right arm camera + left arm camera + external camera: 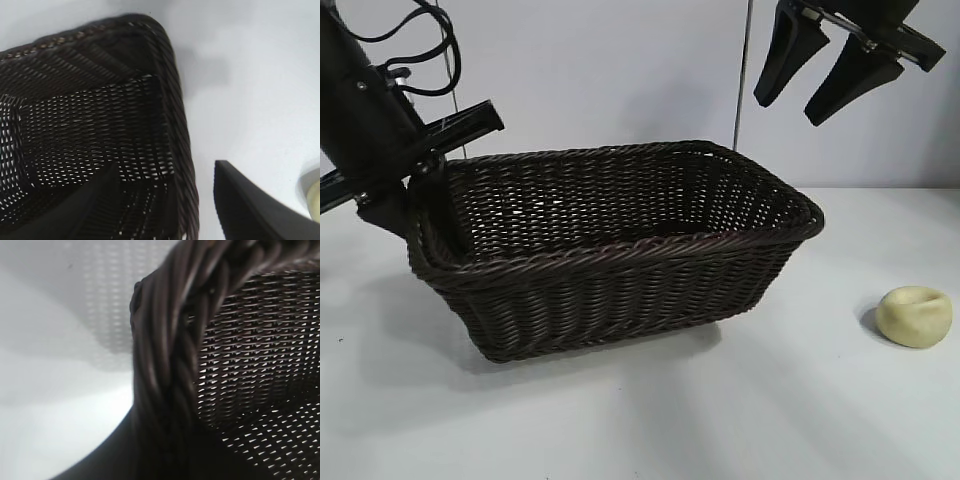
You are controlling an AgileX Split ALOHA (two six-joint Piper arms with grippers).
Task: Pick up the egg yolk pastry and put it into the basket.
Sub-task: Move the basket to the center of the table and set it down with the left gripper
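The basket (620,250), dark brown wicker with a braided rim, stands in the middle of the white table. My left gripper (423,200) is shut on the basket's left rim (170,340), one finger inside the wall and one outside. The egg yolk pastry (915,316), a small pale yellow lump with a dented top, lies on the table to the right of the basket, apart from it. My right gripper (790,108) hangs open high above the basket's right end, holding nothing. In the right wrist view this gripper (167,167) is well above the basket's rim (170,85), and the pastry (314,200) shows at the edge.
The white table (770,420) spreads in front of and to the right of the basket. A pale wall stands behind. Black cables (420,40) loop above the left arm.
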